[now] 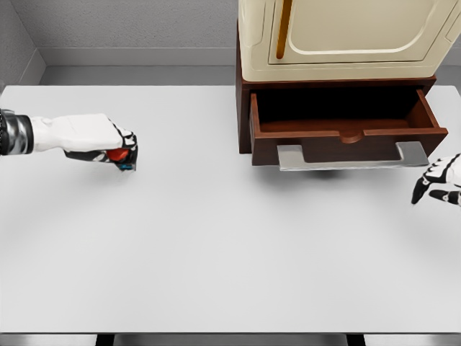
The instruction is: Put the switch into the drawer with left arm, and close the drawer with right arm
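We find the switch (120, 155) inside the left hand (108, 142), a small red piece with a bit of teal showing just under the fingers; most of it is covered, so we can only say it looks like a compact block. The fingers are curled tight around it, clamped on it from above and on both sides. The hand holds it over the white table (216, 245), and a faint shadow lies just below the hand, so the switch is probably lifted clear of the surface.

Far off to that hand's right stands the brown drawer (346, 131), pulled open, its dark inside bare to our view. A flat grey handle (353, 156) runs along its front edge. Above the drawer sits a cream cabinet (346, 36) with a rounded door panel and an amber strip down its left part.

The right hand (441, 180) shows at the picture's right edge, just below and to the right of the drawer's handle, apart from it. Its fingers are loosely spread and hold nothing.
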Robot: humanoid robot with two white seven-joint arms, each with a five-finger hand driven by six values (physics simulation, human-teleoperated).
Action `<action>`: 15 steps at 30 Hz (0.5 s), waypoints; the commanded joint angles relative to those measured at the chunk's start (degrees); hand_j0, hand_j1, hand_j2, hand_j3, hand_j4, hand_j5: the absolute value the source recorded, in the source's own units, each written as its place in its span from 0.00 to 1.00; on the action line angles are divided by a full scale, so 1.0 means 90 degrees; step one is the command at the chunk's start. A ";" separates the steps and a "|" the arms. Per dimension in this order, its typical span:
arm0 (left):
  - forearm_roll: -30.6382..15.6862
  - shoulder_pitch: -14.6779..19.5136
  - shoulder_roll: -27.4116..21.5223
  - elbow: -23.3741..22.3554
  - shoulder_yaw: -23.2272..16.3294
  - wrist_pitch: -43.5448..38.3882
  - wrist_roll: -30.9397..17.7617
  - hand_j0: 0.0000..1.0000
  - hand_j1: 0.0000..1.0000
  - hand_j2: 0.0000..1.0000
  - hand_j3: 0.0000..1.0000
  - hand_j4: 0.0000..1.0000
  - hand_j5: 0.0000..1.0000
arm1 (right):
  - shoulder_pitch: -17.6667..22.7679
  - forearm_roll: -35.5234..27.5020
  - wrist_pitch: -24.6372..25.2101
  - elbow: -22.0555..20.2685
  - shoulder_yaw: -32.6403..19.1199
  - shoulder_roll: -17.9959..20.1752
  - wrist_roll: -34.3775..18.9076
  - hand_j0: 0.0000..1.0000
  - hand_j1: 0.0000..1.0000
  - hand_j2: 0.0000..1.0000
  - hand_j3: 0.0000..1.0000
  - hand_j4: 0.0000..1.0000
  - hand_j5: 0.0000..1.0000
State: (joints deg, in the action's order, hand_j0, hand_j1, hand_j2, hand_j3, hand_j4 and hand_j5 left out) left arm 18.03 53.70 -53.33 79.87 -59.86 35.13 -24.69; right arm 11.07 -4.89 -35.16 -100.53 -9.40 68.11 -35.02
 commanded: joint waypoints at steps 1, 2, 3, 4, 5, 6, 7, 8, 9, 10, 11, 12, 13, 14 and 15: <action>-0.0099 0.0020 0.0027 0.0227 0.0011 -0.0014 0.0019 0.35 0.35 0.35 0.35 0.35 0.35 | 0.0000 -0.0169 0.0018 -0.0002 -0.0166 0.0010 0.0002 0.47 0.47 0.47 0.47 0.47 0.47; -0.0118 0.0078 0.0125 0.0227 0.0021 -0.0014 0.0029 0.35 0.35 0.35 0.35 0.35 0.35 | 0.0010 -0.0169 0.0018 -0.0012 -0.0156 0.0020 0.0002 0.47 0.47 0.47 0.47 0.47 0.47; -0.0177 0.0117 0.0193 0.0237 0.0021 -0.0014 0.0029 0.35 0.35 0.35 0.35 0.35 0.35 | 0.0058 -0.0159 0.0018 -0.0012 -0.0146 0.0020 0.0002 0.47 0.47 0.47 0.47 0.47 0.47; -0.0197 0.0166 0.0281 0.0237 0.0021 -0.0014 0.0029 0.35 0.35 0.35 0.35 0.35 0.35 | 0.0088 -0.0159 0.0018 -0.0012 -0.0137 0.0020 0.0002 0.47 0.47 0.47 0.47 0.47 0.47; -0.0226 0.0176 0.0340 0.0237 0.0021 -0.0014 0.0029 0.35 0.35 0.35 0.35 0.35 0.35 | 0.0107 -0.0159 0.0018 -0.0012 -0.0127 0.0030 0.0002 0.47 0.47 0.47 0.47 0.47 0.47; -0.0314 0.0235 0.0369 0.0237 0.0021 -0.0014 0.0029 0.35 0.35 0.35 0.35 0.35 0.35 | 0.0107 -0.0159 0.0018 -0.0012 -0.0127 0.0030 0.0002 0.47 0.47 0.47 0.47 0.47 0.47; -0.0411 0.0264 0.0398 0.0237 0.0021 -0.0014 0.0039 0.35 0.35 0.35 0.35 0.35 0.35 | 0.0107 -0.0159 0.0018 -0.0012 -0.0117 0.0030 0.0002 0.47 0.47 0.47 0.47 0.47 0.47; -0.0519 0.0313 0.0398 0.0237 0.0021 -0.0014 0.0029 0.35 0.35 0.35 0.35 0.35 0.35 | 0.0107 -0.0159 0.0018 -0.0012 -0.0117 0.0030 0.0002 0.47 0.47 0.47 0.47 0.47 0.47; -0.0578 0.0313 0.0398 0.0286 0.0021 -0.0014 0.0039 0.35 0.35 0.35 0.35 0.35 0.35 | 0.0107 -0.0159 0.0018 -0.0012 -0.0117 0.0030 0.0002 0.47 0.47 0.47 0.47 0.47 0.47; -0.0616 0.0313 0.0398 0.0364 0.0021 -0.0014 0.0039 0.35 0.35 0.35 0.35 0.35 0.35 | 0.0107 -0.0159 0.0018 -0.0022 -0.0117 0.0030 0.0002 0.47 0.47 0.47 0.47 0.47 0.47; -0.0695 0.0313 0.0428 0.0384 0.0030 -0.0014 0.0039 0.35 0.35 0.35 0.35 0.35 0.35 | 0.0117 -0.0159 0.0018 -0.0021 -0.0108 0.0030 0.0002 0.47 0.47 0.47 0.47 0.47 0.47; -0.0724 0.0323 0.0467 0.0384 0.0030 -0.0014 0.0039 0.35 0.35 0.35 0.35 0.35 0.35 | 0.0146 -0.0159 0.0018 -0.0012 -0.0108 0.0030 0.0002 0.47 0.47 0.47 0.47 0.47 0.47; -0.0763 0.0332 0.0506 0.0384 0.0030 -0.0014 0.0039 0.35 0.35 0.35 0.35 0.35 0.35 | 0.0156 -0.0159 0.0018 -0.0012 -0.0108 0.0040 0.0002 0.47 0.47 0.47 0.47 0.47 0.47; -0.0851 0.0362 0.0525 0.0374 0.0030 -0.0014 0.0049 0.35 0.35 0.35 0.35 0.35 0.35 | 0.0156 -0.0159 0.0018 -0.0012 -0.0108 0.0040 0.0002 0.46 0.46 0.46 0.46 0.46 0.46; -0.0958 0.0381 0.0525 0.0374 0.0030 -0.0014 0.0049 0.35 0.35 0.35 0.35 0.35 0.35 | 0.0156 -0.0159 0.0018 -0.0012 -0.0108 0.0040 0.0002 0.46 0.46 0.46 0.46 0.46 0.46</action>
State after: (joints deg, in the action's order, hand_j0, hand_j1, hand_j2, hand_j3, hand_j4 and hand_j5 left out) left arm 11.29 57.21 -48.91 83.10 -59.70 35.17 -24.38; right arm 12.48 -5.93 -35.17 -100.66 -10.39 68.36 -35.02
